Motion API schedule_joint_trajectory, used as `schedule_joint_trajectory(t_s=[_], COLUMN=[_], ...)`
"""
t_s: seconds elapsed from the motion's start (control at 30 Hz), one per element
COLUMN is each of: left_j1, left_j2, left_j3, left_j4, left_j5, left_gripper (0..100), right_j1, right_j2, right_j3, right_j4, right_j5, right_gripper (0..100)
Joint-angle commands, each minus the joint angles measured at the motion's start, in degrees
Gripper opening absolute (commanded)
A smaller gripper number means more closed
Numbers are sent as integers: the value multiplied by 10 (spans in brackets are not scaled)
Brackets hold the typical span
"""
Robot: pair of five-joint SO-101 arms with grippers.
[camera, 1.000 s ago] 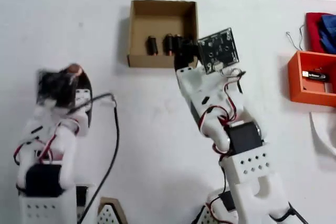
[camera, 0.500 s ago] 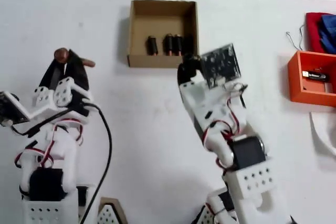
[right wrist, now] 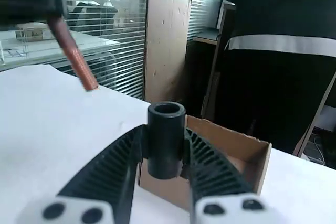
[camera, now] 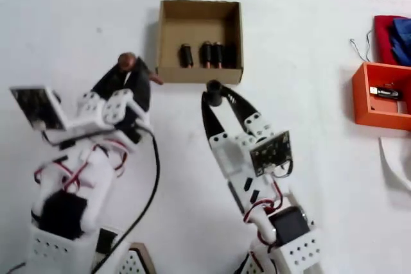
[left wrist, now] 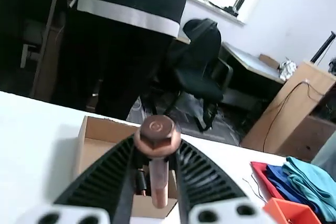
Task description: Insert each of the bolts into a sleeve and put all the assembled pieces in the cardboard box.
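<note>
My left gripper (camera: 133, 72) is shut on a copper bolt (camera: 128, 62), held in the air left of the cardboard box (camera: 168, 38); in the left wrist view the bolt (left wrist: 157, 153) stands head up between the fingers (left wrist: 113, 169). My right gripper (camera: 216, 92) is shut on a black sleeve (camera: 214, 88), just in front of the box's near wall. The right wrist view shows the sleeve (right wrist: 165, 140) upright with its bore open, and the bolt's shank (right wrist: 73, 53) slanting farther off. Three assembled pieces (camera: 204, 54) lie inside the box.
An orange tray (camera: 380, 97) with a small black item stands at the right edge, red and blue cloth (camera: 392, 36) behind it. A black cable (camera: 151, 178) runs down from the left arm. White table lies between the arms.
My left arm has swung right and toward the box with the bolt. My right arm has pulled back from the box, its gripper turned so the sleeve shows at its tip.
</note>
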Motion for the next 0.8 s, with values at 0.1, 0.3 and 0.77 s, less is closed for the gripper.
schedule_joint_trajectory(t_s=[0.1,0.3,0.77], left_j1=[64,177,183], left_j2=[190,280,299], left_j3=[-334,-418,-321], left_j4=[192,273,166], left_j5=[-53,-124,-127], left_gripper=[26,26,25], right_j1=[-4,-4,-4], right_j2=[-15,-15,-126], right_j3=[66,84,87], right_j4=[-99,-122,-40], right_j5=[-4,-4,-4], right_gripper=[23,23,23])
